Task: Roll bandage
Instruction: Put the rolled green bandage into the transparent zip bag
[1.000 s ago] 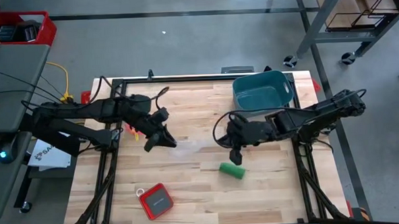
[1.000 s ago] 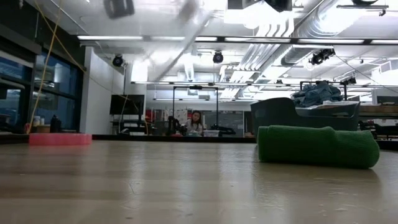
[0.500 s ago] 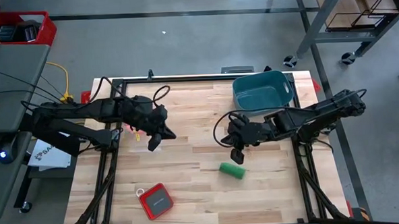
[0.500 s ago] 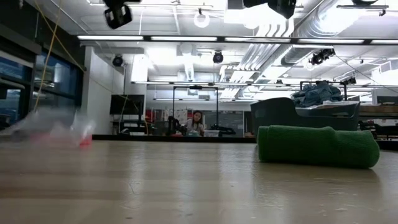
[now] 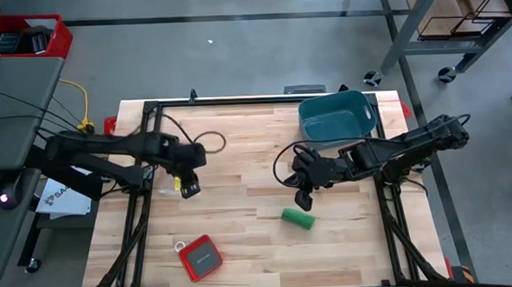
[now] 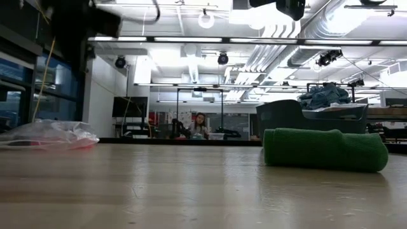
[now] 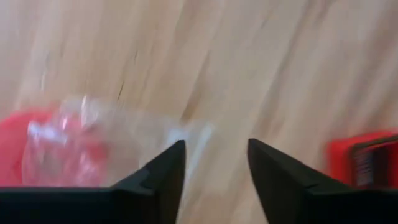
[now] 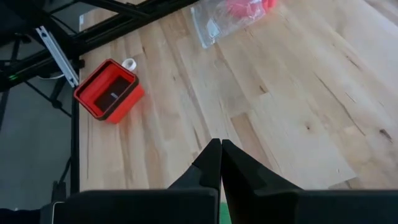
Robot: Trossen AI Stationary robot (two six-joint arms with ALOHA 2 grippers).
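1. The bandage (image 5: 298, 218) lies on the wooden table (image 5: 242, 222) as a stubby green roll of matte, fuzzy fabric, toward the right side near the front.
2. The right gripper (image 5: 303, 201) hangs just behind the roll, apart from it, its dark fingers (image 8: 211, 163) pressed together on nothing.
3. The left gripper (image 5: 189, 188) is well away at the table's left, fingers (image 7: 163, 174) parted with a gap between them, holding nothing.
4. Beside it lies a crumpled clear plastic bag (image 6: 51, 135) with something pink-red under it.
5. A flat red box (image 5: 199, 256) sits near the front edge, and a teal plastic tub (image 5: 337, 116) stands at the back right.
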